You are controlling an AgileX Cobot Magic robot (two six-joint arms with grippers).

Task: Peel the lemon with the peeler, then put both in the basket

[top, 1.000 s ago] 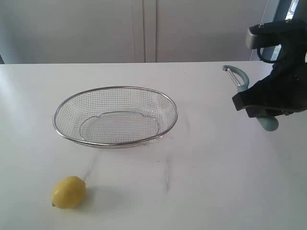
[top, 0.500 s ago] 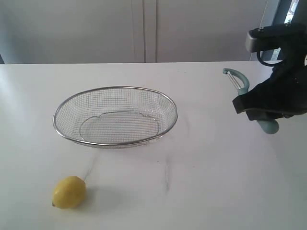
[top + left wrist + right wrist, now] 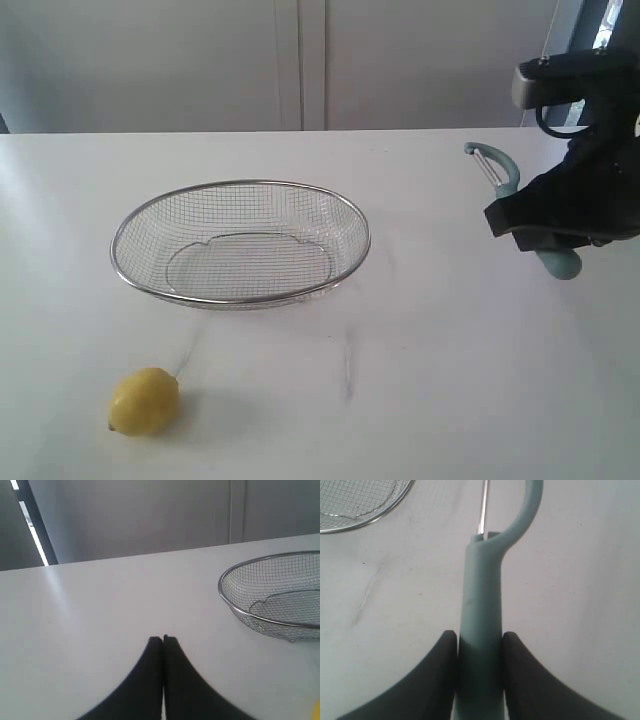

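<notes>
**Gripping the peeler (image 3: 481,592) on the right, with the lemon (image 3: 144,401) lying far off to the left**

The right gripper (image 3: 480,639) was clamped on the pale teal handle of the peeler, one finger on each side. The curved metal head pointed away from the wrist, toward the far side of the table (image 3: 450,380). Taking the tool low on its handle left the blade end free, which would suit scraping it along fruit later. The peeler hung clear of the table.

The left gripper (image 3: 163,641) was shut and empty, its fingertips pressed together above bare tabletop left of the basket (image 3: 117,262). It was moving, seemingly getting ready to go for the fruit.

The lemon lay on the table at the near left, well apart from the peeler and just nearer than the basket. The wire basket stood empty in the middle, between the two arms, where either could reach it. Peeling had probably not begun, as the lemon's skin looked whole.
</notes>
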